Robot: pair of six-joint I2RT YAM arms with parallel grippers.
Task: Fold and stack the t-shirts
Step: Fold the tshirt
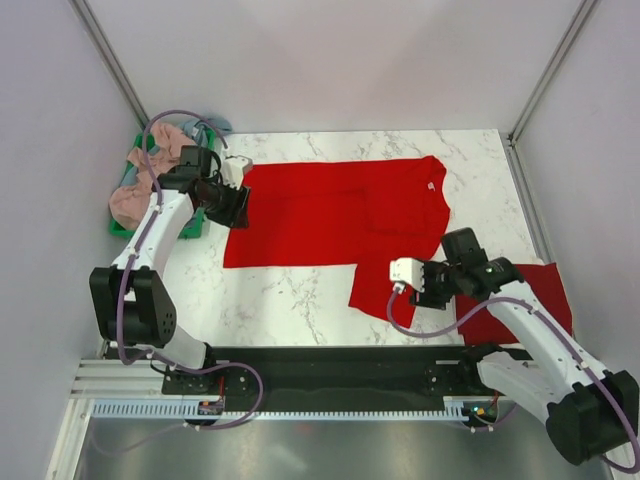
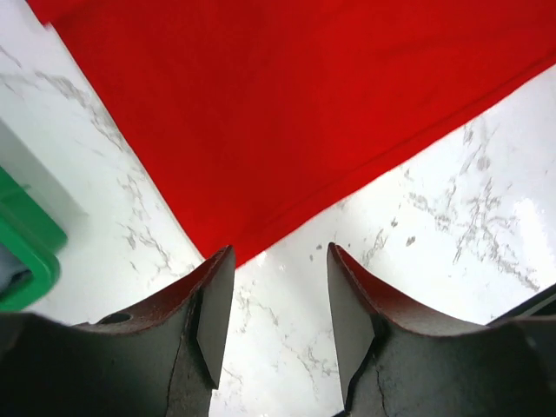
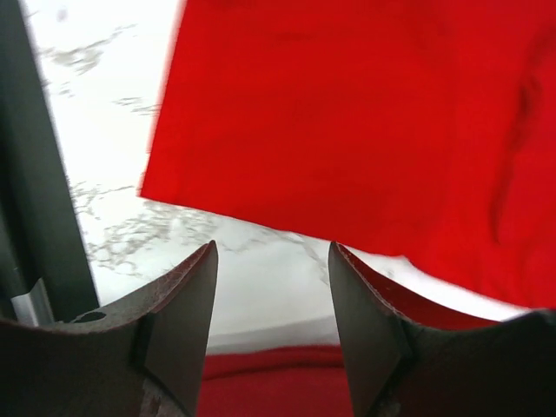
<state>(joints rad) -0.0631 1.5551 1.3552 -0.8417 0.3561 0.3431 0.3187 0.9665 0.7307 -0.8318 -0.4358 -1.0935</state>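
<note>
A bright red t-shirt (image 1: pixel 330 215) lies spread flat on the marble table, neck to the right, with one sleeve (image 1: pixel 385 285) reaching toward the near side. My left gripper (image 1: pixel 235 205) is open and empty at the shirt's left hem. In the left wrist view (image 2: pixel 280 252) a corner of the shirt (image 2: pixel 304 104) lies just ahead of the fingertips. My right gripper (image 1: pixel 435 288) is open and empty between the sleeve and a folded red shirt (image 1: pixel 520 300). In the right wrist view (image 3: pixel 272 248) the spread shirt (image 3: pixel 347 113) is ahead and the folded one (image 3: pixel 269 382) is below.
A green bin (image 1: pixel 125 228) at the far left holds a dusty pink shirt (image 1: pixel 135 195) and a grey-blue one (image 1: pixel 212 125); its corner shows in the left wrist view (image 2: pixel 26 252). Grey walls enclose the table. The black base rail (image 1: pixel 340 365) runs along the near edge.
</note>
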